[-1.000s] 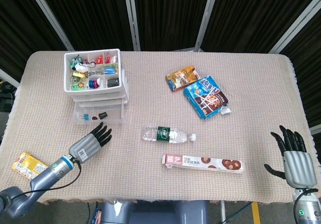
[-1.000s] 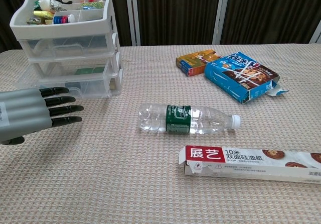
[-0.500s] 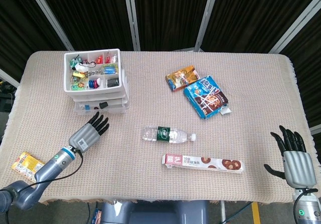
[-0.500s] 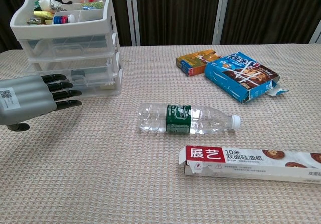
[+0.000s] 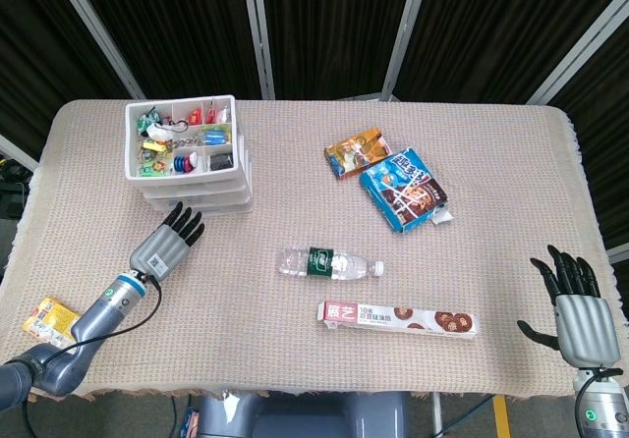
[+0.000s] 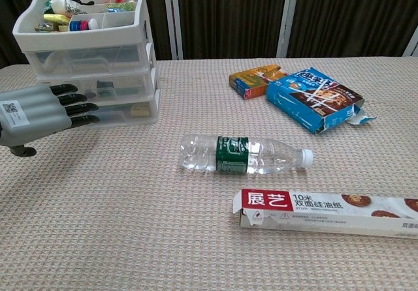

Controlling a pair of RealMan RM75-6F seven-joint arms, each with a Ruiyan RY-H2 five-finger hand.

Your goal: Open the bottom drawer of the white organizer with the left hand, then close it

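Near edge of the tabletop: the right hand (image 5: 575, 305) hovers at the near right corner, fingers spread and holding nothing. A long red-and-white box (image 5: 397, 317) lies along the near edge, with a water bottle (image 5: 329, 263) on its side just beyond it. Toward the left edge, the left hand (image 5: 165, 244) lies flat with fingers extended and slightly apart, fingertips (image 6: 83, 109) against the front of the bottom drawer (image 6: 114, 112), which sits pushed in flush. The white organizer (image 5: 189, 153) stands near the far left corner. Two snack packets (image 5: 390, 174) lie toward the far right.
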